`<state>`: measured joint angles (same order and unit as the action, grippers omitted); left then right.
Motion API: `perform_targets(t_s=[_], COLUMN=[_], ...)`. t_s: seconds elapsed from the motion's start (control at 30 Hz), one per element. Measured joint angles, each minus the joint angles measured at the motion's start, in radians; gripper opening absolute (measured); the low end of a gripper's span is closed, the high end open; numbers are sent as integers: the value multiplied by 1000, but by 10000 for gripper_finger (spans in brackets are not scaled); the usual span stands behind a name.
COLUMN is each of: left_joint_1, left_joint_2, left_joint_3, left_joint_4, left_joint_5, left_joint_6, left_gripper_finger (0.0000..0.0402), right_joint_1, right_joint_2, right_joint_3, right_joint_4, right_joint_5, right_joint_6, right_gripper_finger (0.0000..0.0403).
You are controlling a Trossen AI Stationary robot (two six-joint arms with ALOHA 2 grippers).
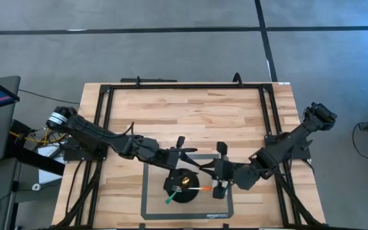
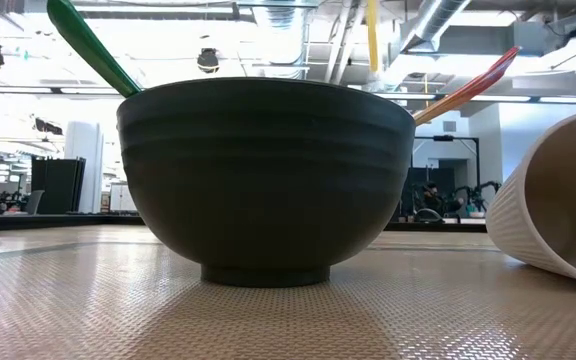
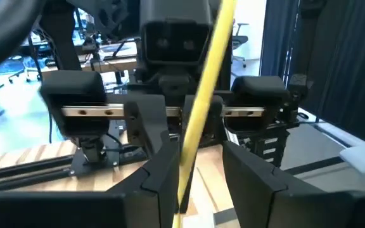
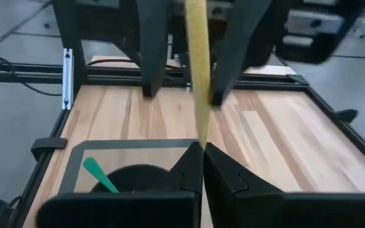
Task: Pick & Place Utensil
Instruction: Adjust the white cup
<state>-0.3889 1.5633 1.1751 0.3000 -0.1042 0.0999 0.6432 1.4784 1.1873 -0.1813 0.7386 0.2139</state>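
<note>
My right gripper [image 4: 203, 151] pinches one end of the yellow stick [image 4: 197, 76]. The stick rises roughly upright to my left gripper [image 3: 195, 168], whose spread fingers sit either side, above the bowl [image 1: 181, 186].

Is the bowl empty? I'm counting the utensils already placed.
No. In the low view, a green handle and an orange handle stick out of the dark bowl.

Both arms are dark, built of jointed segments. The left arm [image 1: 101, 135] carries a silver ring and yellow and red cables at its base. Each end effector has two black angular fingers [image 3: 160, 180] on a crossbar with a metal rail.
</note>
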Motion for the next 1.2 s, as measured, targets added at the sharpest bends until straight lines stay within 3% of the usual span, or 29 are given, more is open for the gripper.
perform_targets(t_s=[0.2,0.33,0.6,0.83,1.2], left_joint_1=[4,4,5,5,-4], left_joint_2=[2,0,1,2,3], left_joint_3=[0,0,0,0,0], left_joint_4=[21,31,30,15,-111], left_joint_5=[0,-2,-34,-34,-141], left_joint_6=[48,54,24,23,14], left_gripper_finger=[136,135,18,16,10], right_joint_1=[-61,-71,-70,-97,-61], right_joint_2=[0,0,0,0,-1], right_joint_3=[0,0,0,0,1], right_joint_4=[-4,-4,-4,-7,-86], right_joint_5=[-129,-152,-159,-167,-166], right_joint_6=[-16,-50,-103,-82,35], right_gripper_finger=[0,0,0,3,108])
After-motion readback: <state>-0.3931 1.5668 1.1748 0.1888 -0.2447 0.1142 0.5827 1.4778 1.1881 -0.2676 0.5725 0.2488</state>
